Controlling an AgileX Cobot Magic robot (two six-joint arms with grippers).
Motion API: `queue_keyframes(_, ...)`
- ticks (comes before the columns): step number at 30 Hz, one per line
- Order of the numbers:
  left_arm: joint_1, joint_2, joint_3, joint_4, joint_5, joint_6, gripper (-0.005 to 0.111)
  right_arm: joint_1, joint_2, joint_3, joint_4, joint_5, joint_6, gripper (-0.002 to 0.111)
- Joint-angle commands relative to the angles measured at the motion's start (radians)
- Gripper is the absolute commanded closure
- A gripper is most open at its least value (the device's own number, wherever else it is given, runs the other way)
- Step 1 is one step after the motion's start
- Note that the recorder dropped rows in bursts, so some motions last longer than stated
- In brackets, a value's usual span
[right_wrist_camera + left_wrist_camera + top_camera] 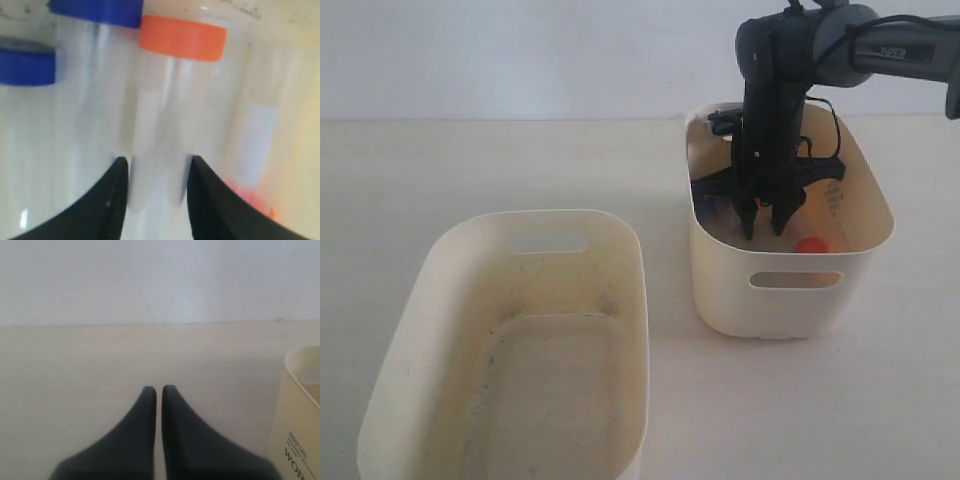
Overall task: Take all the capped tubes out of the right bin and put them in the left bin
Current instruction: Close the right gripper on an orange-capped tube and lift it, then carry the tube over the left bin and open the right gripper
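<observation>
Left bin [620,262] is closest in the exterior view: cream, dirt specks on its floor, sitting on a pale matte table [470,165]. Plain white wall [520,50] behind, meeting the table in a straight line. Right bin [790,300] is near it, further back. Right gripper [764,232] reaches down inside the right bin. In the right wrist view its fingers sit either side of the orange-capped tube [159,115]. It looks clamped, though blur makes contact hard to confirm. Blue-capped tube [95,75] lies alongside, with another blue cap [25,67] beyond it. Second orange cap [811,245] is near the bin's front wall. Left gripper [159,390] has its fingers pressed together, gripping nothing, over bare table beside a cream tub corner [300,410].
</observation>
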Motion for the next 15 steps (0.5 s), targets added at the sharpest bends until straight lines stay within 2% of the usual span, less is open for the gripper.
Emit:
queue_keyframes(1,0.001,-0.003,-0.003,0.000,-0.001,-0.008,0.102,0.005,-0.136,-0.043,0.025,0.011,-0.025,0.108)
queue_keyframes(5,0.001,-0.003,-0.003,0.000,-0.001,-0.008,0.102,0.007,-0.244,-0.078,0.035,0.011,-0.050,0.108)
queue_keyframes(9,0.001,-0.003,-0.003,0.000,-0.001,-0.008,0.102,0.016,-0.359,-0.078,0.207,0.011,-0.155,0.108)
queue_keyframes(12,0.001,-0.003,-0.003,0.000,-0.001,-0.008,0.102,0.053,-0.417,-0.078,0.370,0.011,-0.236,0.108)
queue_keyframes(15,0.001,-0.003,-0.003,0.000,-0.001,-0.008,0.102,0.133,-0.474,-0.044,0.379,0.011,-0.236,0.108)
